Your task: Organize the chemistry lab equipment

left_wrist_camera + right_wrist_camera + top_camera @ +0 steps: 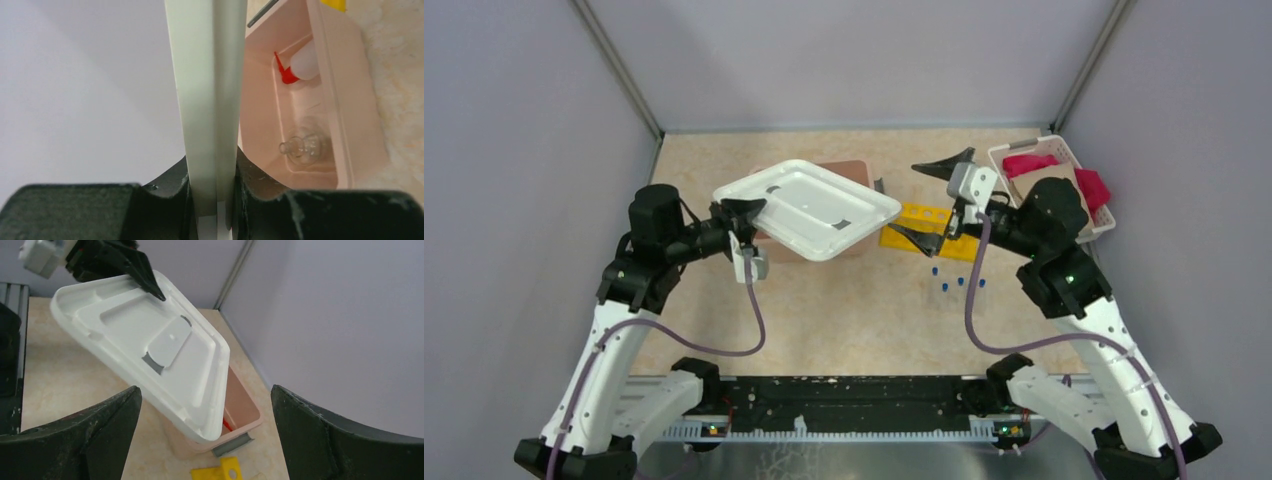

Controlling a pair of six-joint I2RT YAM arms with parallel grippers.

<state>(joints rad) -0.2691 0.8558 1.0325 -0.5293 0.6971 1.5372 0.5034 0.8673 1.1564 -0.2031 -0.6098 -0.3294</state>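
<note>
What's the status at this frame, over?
Left gripper clamped on white lid, tilted above pink bin. Right gripper empty, fingers wide open. Flask and squeeze bottle in bin; blue-capped tubes loose near yellow rack. Held lid overhangs bin.

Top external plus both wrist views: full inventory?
lid: 1, white, tilted above the bin, in left hand
bin: 1, pink, far centre of table
squeeze bottle: 1, white with red nozzle, in bin
flask: 1, clear glass, in bin
tube rack: 1, yellow, right of bin
tubes: about 4, blue-capped, loose on table near rack
basket: 1, white, far right, holds pink and tan cloths
left hand: 1, black, shut on lid edge
right hand: 1, black, open, over rack
</note>
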